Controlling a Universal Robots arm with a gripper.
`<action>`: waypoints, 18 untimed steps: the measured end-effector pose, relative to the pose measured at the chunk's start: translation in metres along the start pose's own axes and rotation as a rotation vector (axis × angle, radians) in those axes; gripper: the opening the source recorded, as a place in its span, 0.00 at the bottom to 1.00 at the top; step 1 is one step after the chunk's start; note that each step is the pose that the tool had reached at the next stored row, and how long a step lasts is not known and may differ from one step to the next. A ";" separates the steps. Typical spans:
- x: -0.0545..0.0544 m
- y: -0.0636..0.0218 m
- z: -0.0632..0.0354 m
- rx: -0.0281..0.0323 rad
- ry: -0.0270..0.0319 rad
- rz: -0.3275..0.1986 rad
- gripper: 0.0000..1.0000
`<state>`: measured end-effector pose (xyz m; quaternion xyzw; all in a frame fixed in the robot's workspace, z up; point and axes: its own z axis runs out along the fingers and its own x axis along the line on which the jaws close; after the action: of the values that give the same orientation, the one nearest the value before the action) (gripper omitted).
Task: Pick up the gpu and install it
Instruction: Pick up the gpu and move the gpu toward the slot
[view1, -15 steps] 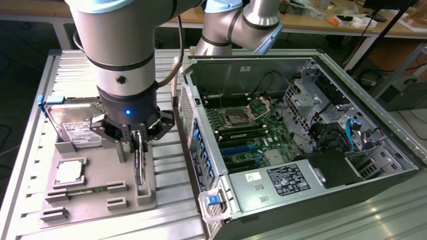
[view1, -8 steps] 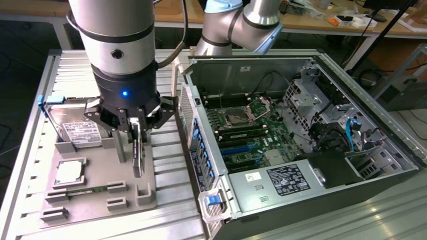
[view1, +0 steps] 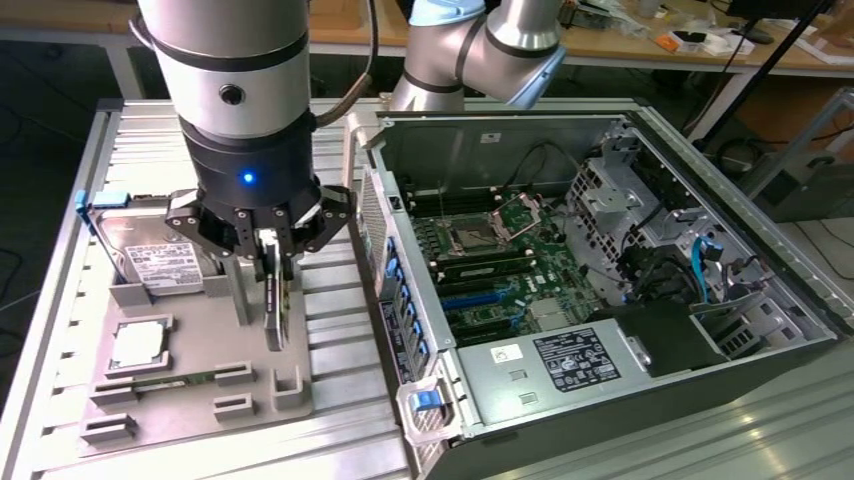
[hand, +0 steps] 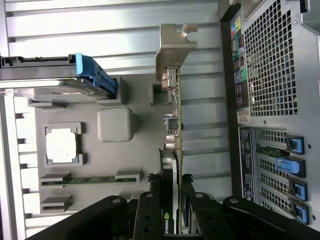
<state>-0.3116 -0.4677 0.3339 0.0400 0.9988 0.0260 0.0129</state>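
The gpu (view1: 275, 300) stands on edge over the grey tray (view1: 214, 410), a thin green card with a black cooler. My gripper (view1: 274, 258) comes down on it from above, its fingers pressed against both faces of the card. In the wrist view the gpu (hand: 173, 125) runs edge-on away from my gripper (hand: 172, 202), with its silver end bracket (hand: 176, 45) at the far end. The black fingers (hand: 150, 210) flank the cooler block. Whether the card's lower edge still rests in the tray slot is not clear.
On the tray also lie a silver hard drive with blue tabs (view1: 160, 258), a processor (view1: 138, 345) and a narrow memory stick (view1: 174, 383). The open computer case (view1: 747, 330) with its motherboard (view1: 494, 265) lies at the exterior view's right, close beside the tray.
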 end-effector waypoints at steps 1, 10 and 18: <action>0.000 0.0001 -0.0009 0.0000 0.0001 0.000 0.27; 0.000 0.0005 -0.0094 0.0000 0.0000 0.000 0.27; 0.000 0.0009 -0.0176 0.0000 0.0000 0.000 0.27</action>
<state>-0.3116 -0.4677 0.3515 0.0400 0.9988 0.0260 0.0129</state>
